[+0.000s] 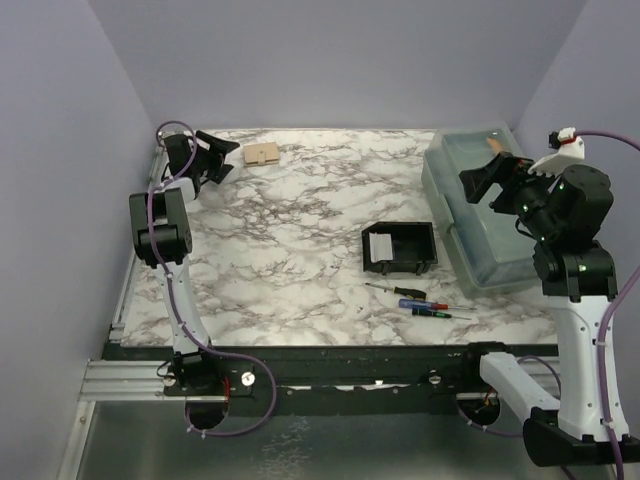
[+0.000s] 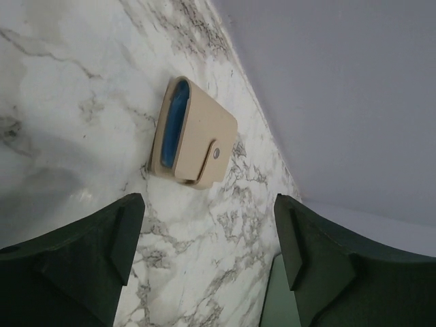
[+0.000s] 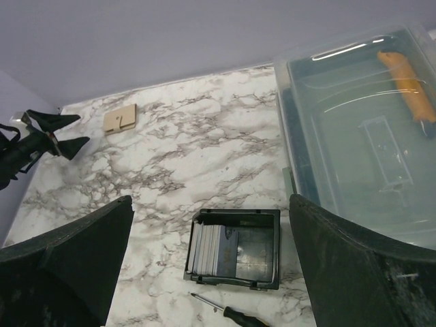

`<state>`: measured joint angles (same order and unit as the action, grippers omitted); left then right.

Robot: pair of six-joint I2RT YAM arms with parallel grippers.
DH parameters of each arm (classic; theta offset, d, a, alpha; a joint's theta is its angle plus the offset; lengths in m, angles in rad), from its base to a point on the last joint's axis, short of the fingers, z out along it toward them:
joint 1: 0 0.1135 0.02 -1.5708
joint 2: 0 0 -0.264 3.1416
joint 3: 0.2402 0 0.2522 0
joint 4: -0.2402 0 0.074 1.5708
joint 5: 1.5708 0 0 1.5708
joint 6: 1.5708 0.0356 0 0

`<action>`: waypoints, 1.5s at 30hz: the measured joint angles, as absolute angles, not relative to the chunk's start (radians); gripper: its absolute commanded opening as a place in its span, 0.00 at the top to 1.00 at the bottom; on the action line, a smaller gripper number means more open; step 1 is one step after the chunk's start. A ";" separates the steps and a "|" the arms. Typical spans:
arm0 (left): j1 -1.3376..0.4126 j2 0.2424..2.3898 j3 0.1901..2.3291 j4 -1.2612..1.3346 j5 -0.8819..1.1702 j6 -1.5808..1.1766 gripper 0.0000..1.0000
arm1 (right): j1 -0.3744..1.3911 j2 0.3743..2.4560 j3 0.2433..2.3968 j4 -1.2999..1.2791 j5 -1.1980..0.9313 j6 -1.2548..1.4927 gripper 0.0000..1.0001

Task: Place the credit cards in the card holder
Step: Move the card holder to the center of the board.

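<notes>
**Inspector:** Layout, largest item first.

**Operator:** White-and-grey marble table (image 1: 300, 230). Large translucent lidded plastic bin (image 1: 475, 250) at the far right. Small black rectangular plastic box with cards in it right of centre. The card holder lies at the far left, near the back wall. It is well apart from the box. It shows as a tan snap-closed wallet with a blue inside.

**Inspector:** Handling?

**Operator:** My judgement is light, thick and somewhat soft. It stands up thick from the marble, so there is edge to catch. I would pinch across the two long edges, or tip one edge up first. Whether the blue part would slide free, I cannot tell.

**Inspector:** Arm pose?

**Operator:** My left gripper (image 2: 206, 218) is reached out to the far left, just short of the card holder, jaws wide and holding nothing. My right gripper (image 3: 210, 203) is raised by the bin and looks down toward the box. Its jaws are also wide and hold nothing.
</notes>
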<state>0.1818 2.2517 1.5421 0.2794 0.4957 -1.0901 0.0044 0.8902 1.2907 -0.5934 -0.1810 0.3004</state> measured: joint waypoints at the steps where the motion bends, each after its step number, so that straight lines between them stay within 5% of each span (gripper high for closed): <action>1: 0.181 2.278 1.572 0.290 0.500 -1.096 0.25 | 0.004 0.886 1.289 -0.594 -0.181 0.303 0.00; 17: 0.125 2.477 1.740 0.354 0.511 -1.121 0.56 | 0.004 0.878 1.274 -0.595 -0.213 0.337 0.00; 23: 0.093 2.484 1.755 0.294 0.487 -1.079 0.82 | 0.004 0.876 1.256 -0.601 -0.231 0.349 0.00; 30: 0.081 2.516 1.859 0.162 0.425 -1.009 1.00 | 0.004 0.877 1.242 -0.616 -0.236 0.366 0.00; 38: 0.080 2.470 1.784 0.158 0.420 -1.006 0.96 | 0.004 0.895 1.195 -0.639 -0.250 0.378 0.00; 42: 0.078 2.384 1.668 0.139 0.420 -0.990 0.45 | 0.004 0.912 1.164 -0.643 -0.262 0.388 0.00; 45: 0.078 2.344 1.654 0.141 0.418 -0.972 0.41 | 0.004 0.918 1.150 -0.651 -0.273 0.392 0.00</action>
